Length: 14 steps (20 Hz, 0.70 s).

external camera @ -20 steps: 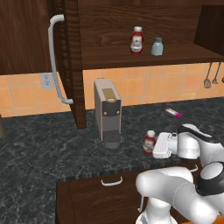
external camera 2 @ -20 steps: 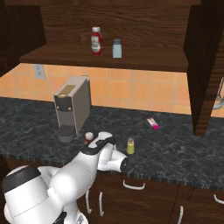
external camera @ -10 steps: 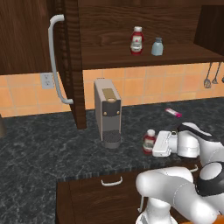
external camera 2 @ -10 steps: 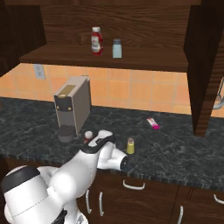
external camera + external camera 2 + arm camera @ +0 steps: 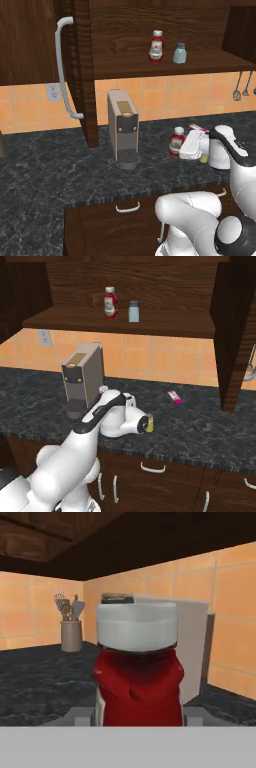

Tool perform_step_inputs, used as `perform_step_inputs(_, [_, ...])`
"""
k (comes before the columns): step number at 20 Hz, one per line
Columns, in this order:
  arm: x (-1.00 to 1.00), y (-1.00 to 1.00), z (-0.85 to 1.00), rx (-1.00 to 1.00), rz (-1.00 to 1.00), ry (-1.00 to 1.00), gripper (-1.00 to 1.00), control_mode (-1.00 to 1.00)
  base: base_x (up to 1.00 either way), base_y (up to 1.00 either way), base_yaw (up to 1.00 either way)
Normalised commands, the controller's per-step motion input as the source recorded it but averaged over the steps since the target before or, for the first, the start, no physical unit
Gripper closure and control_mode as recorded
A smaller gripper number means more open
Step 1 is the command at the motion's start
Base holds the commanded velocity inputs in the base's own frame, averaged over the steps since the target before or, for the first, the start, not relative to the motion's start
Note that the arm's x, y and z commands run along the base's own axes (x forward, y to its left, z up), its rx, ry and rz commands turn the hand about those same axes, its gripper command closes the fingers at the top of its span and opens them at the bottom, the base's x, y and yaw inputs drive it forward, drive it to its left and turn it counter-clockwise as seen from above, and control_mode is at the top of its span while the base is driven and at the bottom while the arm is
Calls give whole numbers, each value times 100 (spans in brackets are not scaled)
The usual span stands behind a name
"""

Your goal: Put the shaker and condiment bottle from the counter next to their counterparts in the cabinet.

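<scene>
So the gripper (image 5: 184,148) is up above the counter with its fingers pinched on the condiment bottle (image 5: 137,677), a little red ketchup-style one with a white cap. In the hand view the bottle sits dead centre, right up close between the fingers, and it's upright: long axis vertical, cap pointing up, base lifted clear of the dark counter (image 5: 60,165).

Just past the bottle from the hand is the coffee machine (image 5: 123,129), close enough that I'd worry about it. Tucked on the other side of the hand is the yellow-green shaker (image 5: 149,424), nearly touching the wrist. Further back along the wall there's a pink-and-white tube (image 5: 174,397) lying flat, and a utensil holder (image 5: 71,632) off in the distance.

Way above the gripper, the cabinet (image 5: 120,321) shelf holds the matching red bottle (image 5: 110,302) and the pale blue-grey shaker (image 5: 133,311), side by side.

What could go wrong: lifting means swinging up past the shelf edge, so a tilted wrist could tip the bottle or let it slip. A sloppy pullout could also clip the coffee machine or knock the small shaker over. And setting it down too close could topple its twin.
</scene>
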Motion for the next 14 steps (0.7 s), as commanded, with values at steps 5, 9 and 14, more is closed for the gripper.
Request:
perform_step_inputs(5, [0,36,100,-15,-18,0,100,-100,0,0,0])
perform_step_inputs(9, [0,26,100,-13,-27,3,100,-100,0,0,0])
perform_step_inputs(14, [0,6,100,-9,-36,11,100,-100,0,0,0])
